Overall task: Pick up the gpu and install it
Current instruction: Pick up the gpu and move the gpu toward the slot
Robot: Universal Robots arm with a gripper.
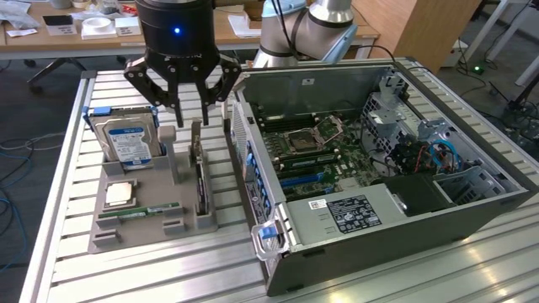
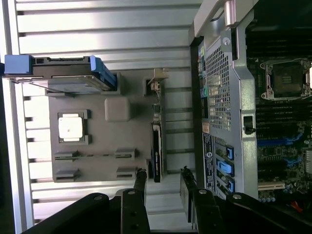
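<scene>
Hovering right above the gpu [image 1: 199, 180] with open fingers [image 1: 179, 107]

Gripping nothing, just hanging the gripper [image 1: 192, 123] over one end of the card, with a fingertip lined up either side of it in the wrist view. Parked edge-on in a slot of the grey holder [image 1: 135, 230] on the desk [image 1: 126, 278], along the side nearest the open PC case [image 1: 354, 252], across from the blue-labelled hard drive [image 1: 125, 142]. Not in the case yet.

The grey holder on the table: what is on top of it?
On the grey holder a hard drive stands upright, a processor chip lies flat, and a green memory stick and the gpu stand on edge. Its slots cover the lower edges of the drive and gpu.
</scene>
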